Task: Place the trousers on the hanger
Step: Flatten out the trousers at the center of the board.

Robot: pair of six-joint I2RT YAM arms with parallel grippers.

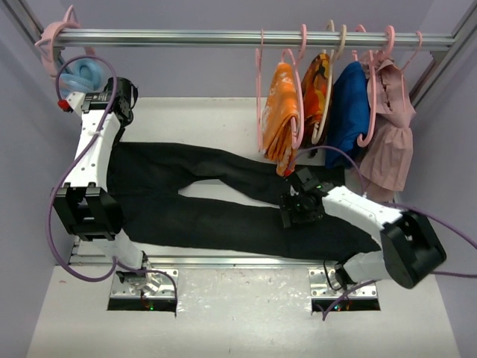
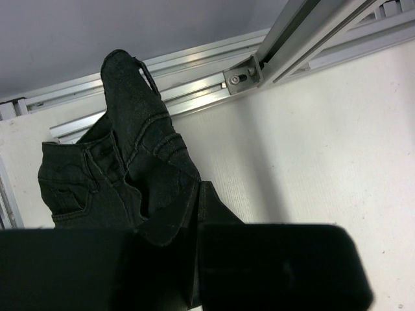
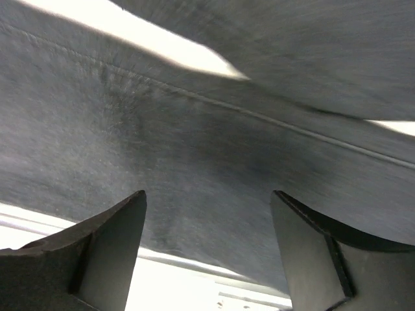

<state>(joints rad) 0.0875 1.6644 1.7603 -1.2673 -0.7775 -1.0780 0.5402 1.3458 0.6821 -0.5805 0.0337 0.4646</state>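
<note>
The black trousers (image 1: 223,201) lie flat across the table, waist at the left and legs running right. My left gripper (image 1: 121,103) is at the back left. In the left wrist view it (image 2: 194,204) is shut on a fold of the trousers' waist (image 2: 139,162), which bunches up in front of it. My right gripper (image 1: 292,212) is open just above the near leg. Its fingers (image 3: 107,233) straddle the fabric (image 3: 207,149) without touching it. A thin pale pink hanger (image 1: 261,93) hangs empty on the rail, left of the orange cloths.
The metal rail (image 1: 186,36) crosses the back. Orange cloths (image 1: 283,112), a blue garment (image 1: 350,112) and a pink dress (image 1: 393,127) hang on the right. A pale blue ring hook (image 1: 78,74) and a pink piece (image 1: 54,41) hang at its left end. A frame rail (image 1: 223,261) edges the table's front.
</note>
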